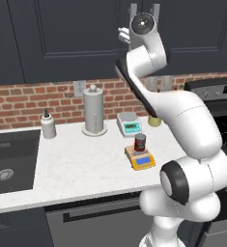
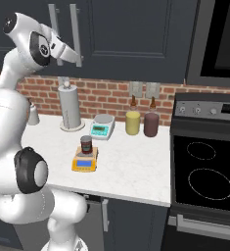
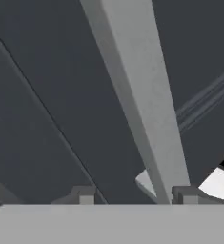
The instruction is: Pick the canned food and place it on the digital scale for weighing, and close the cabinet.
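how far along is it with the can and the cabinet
Done: the canned food stands on the digital scale. In hand: the pincer is up against the cabinet by a grey bar handle. Left: whether the doors are fully shut is unclear.

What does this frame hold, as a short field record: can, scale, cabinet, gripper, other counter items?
canned food: upright on the digital scale
digital scale: on the white counter, in front of the white-grey scale
cabinet: doors look flush in both base views
gripper: raised at the cabinet door, close to a grey bar handle; open or shut cannot be told
other items: paper towel roll, soap bottle, two jars, sink
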